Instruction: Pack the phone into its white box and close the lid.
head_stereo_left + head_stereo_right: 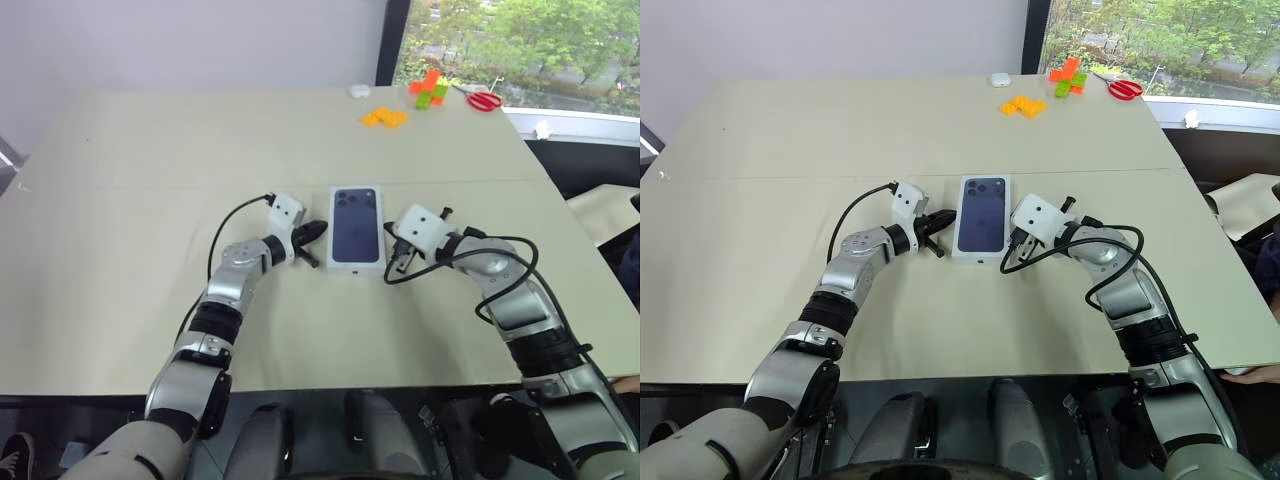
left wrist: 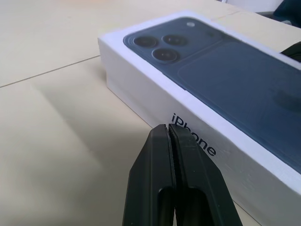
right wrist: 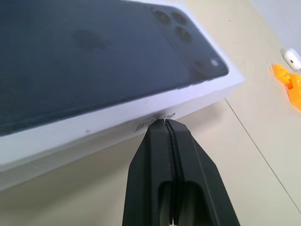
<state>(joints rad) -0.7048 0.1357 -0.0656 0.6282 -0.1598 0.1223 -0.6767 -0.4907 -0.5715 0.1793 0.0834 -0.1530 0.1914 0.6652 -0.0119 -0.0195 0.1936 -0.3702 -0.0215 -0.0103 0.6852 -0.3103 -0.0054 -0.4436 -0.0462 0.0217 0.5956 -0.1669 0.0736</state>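
While you look along the left gripper (image 2: 169, 127), you see its two black fingers pressed together with nothing between them, their tips just beside the long side wall of the lid (image 2: 221, 94), right by the printed lettering there. Your right gripper (image 3: 165, 123) is the same: fingers together, empty, its tips at the opposite long side wall of the lid; whether either pair of tips actually touches the cardboard, you cannot tell. From the head camera you see the two grippers flanking the closed package, left gripper (image 1: 318, 232) on one side and right gripper (image 1: 396, 262) on the other, both pointing inward toward it. The lid sits squarely on top, its dark blue phone picture facing up with the camera cluster at the far end, so the box beneath and the phone are hidden from you. The package lies flat near the middle of the table (image 1: 150, 180), lengthwise away from you. Well beyond it, near the far edge, you have orange blocks (image 1: 384, 117), a cluster of orange and green blocks (image 1: 428, 90), red scissors (image 1: 485, 100) and a small white object (image 1: 358, 91).
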